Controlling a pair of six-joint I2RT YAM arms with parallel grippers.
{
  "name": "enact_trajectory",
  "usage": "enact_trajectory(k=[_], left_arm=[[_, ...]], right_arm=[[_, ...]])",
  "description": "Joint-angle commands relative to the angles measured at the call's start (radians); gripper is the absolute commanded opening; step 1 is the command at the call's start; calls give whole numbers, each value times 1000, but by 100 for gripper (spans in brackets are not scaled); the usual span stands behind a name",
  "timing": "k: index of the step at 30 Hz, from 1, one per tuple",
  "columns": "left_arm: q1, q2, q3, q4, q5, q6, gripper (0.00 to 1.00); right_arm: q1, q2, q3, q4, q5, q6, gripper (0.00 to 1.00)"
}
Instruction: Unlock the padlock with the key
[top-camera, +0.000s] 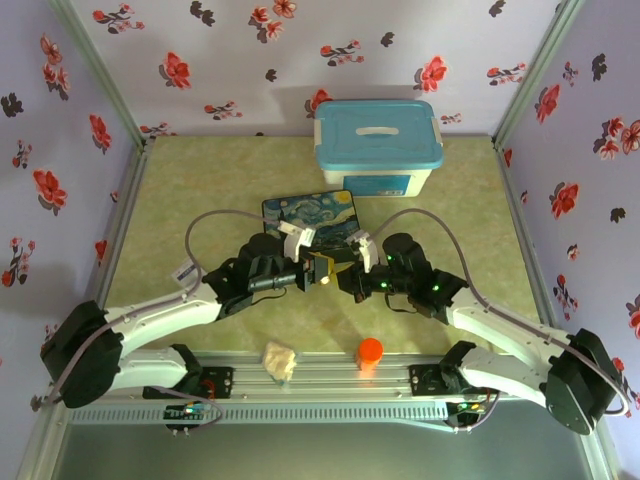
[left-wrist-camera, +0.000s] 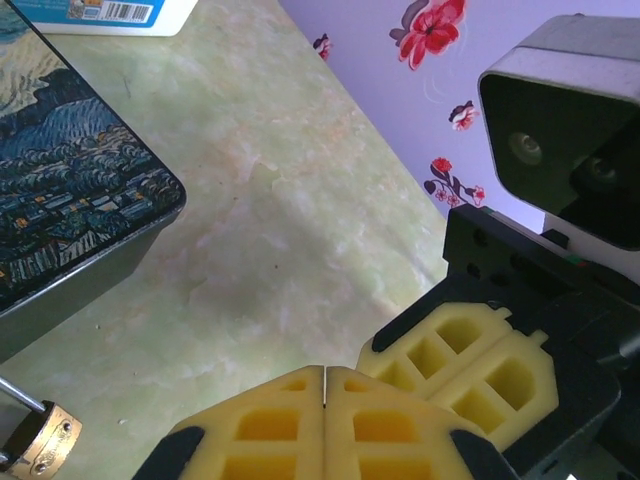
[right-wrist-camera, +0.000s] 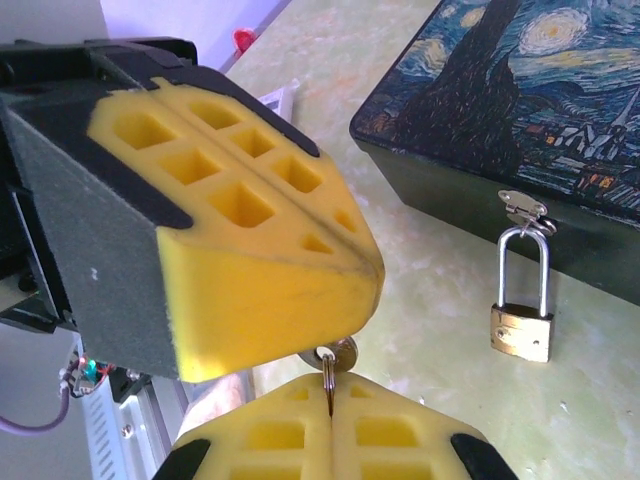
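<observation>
Right pincer (right-wrist-camera: 328, 392): pads pressed together on the key (right-wrist-camera: 337, 354), whose shaft runs down into the seam between them while its round silver head stands clear just above the tips. Left pincer (left-wrist-camera: 325, 375): pads closed flat against each other. In the right wrist view its tip hangs directly over the key head, very close; whether it touches cannot be told. The two pincers meet tip to tip over the table (right-wrist-camera: 430, 250), just in front of the box (right-wrist-camera: 500, 120). Padlock (right-wrist-camera: 521, 332): brass body, thin silver shackle, upright, hanging from a silver hasp on the box's near wall. It lies farther out than the right pincer, apart from both pincers and from the key. In the left wrist view it sits low and to the left of the left pincer's pads, cut by the frame edge. Box: dark-sided, starry-night painted lid, lid down, beyond the pincers. Bin (top-camera: 378, 130): white with a blue lid, farther out behind the box. Orange cylinder (top-camera: 370, 350): upright, in front of the right pincer, near the arm bases.
</observation>
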Motion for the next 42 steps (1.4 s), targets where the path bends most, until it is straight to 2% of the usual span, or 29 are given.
enact_trajectory(k=[1, 2, 5, 8, 13, 17, 27, 30, 36, 42], left_arm=[[7, -47, -27, 33, -52, -22, 0], [15, -60, -41, 58, -51, -31, 0], [51, -107, -90, 150, -51, -78, 0], [82, -157, -142, 259, -51, -113, 0], [113, -184, -159, 369, -4, -176, 0], [114, -187, -161, 464, 4, -236, 0], [114, -184, -115, 502, 21, -273, 0], [113, -176, -110, 526, 23, -290, 0], [110, -175, -102, 539, 23, -296, 0], [107, -156, -101, 551, 24, -300, 0]], right_arm=[[7, -7, 25, 86, 21, 68, 34], [5, -10, 22, 103, 27, 94, 59], [-13, -41, -15, 213, 38, 182, 76], [-24, -72, -83, 403, 67, 305, 88], [-24, -24, -109, 694, 21, 470, 86], [-22, 55, -116, 941, -26, 591, 73], [1, 100, -104, 979, -57, 565, 60], [6, 114, -99, 973, -67, 550, 52], [8, 149, -96, 1001, -61, 539, 54], [8, 225, -89, 1149, -88, 609, 44]])
